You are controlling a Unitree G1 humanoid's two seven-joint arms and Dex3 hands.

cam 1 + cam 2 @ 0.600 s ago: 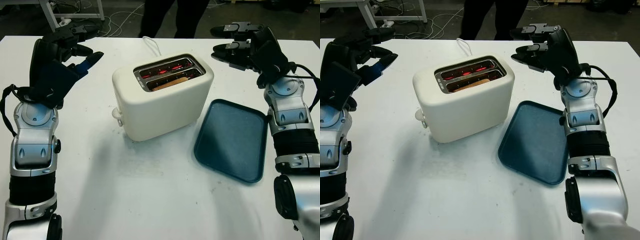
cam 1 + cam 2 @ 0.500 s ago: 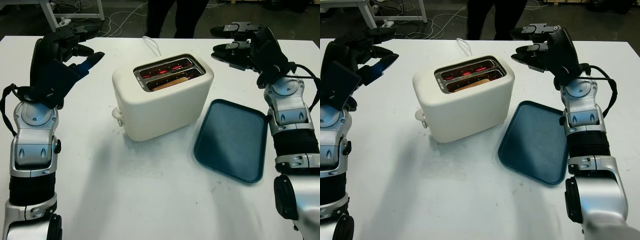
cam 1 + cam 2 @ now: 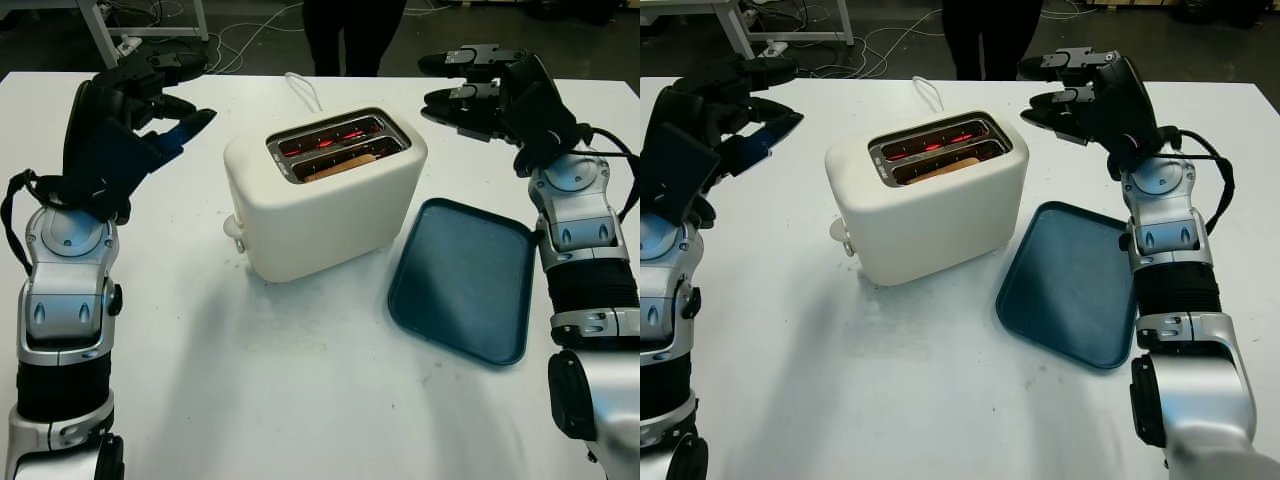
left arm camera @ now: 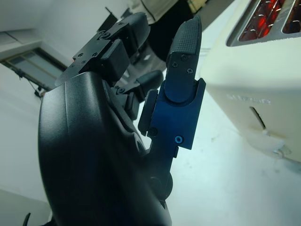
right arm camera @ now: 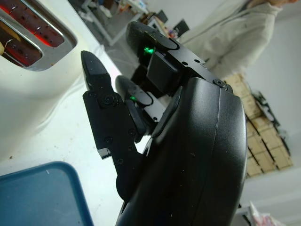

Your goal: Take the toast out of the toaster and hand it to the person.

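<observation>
Nearest the robot, the white counter [image 3: 300, 400] was bare, a stretch of working room in front of the appliance. Just beyond, to the right, a dark blue tray [image 3: 465, 280] lay flat beside the toaster, its near corner close to the toaster's base but apart from it; I judged it a set-down spot, though the task calls for a hand-over, not a placing.

The cream toaster [image 3: 325, 200] stood mid-counter, turned at an angle, lever knob facing the left arm's side. Both slots glowed red. The toast [image 3: 340, 166] sat low in the nearer slot, only its tan top edge showing, so it was not yet popped high enough for an easy pinch. Judgement: heat was on, and reaching in would need care.

Left hand [image 3: 160, 95] was raised off the counter to the toaster's left, released and holding nothing, well apart from the toaster. Right hand [image 3: 470, 85] was likewise raised at the toaster's far right, released, empty, fingers pointing toward the slots. Placement on both flanks looked like a ready stance, the right hand seemingly better placed to reach in.

A white cord [image 3: 303, 88] ran off behind the toaster. At the far edge a person [image 3: 350, 30] in dark trousers stood, positioned to receive the toast.
</observation>
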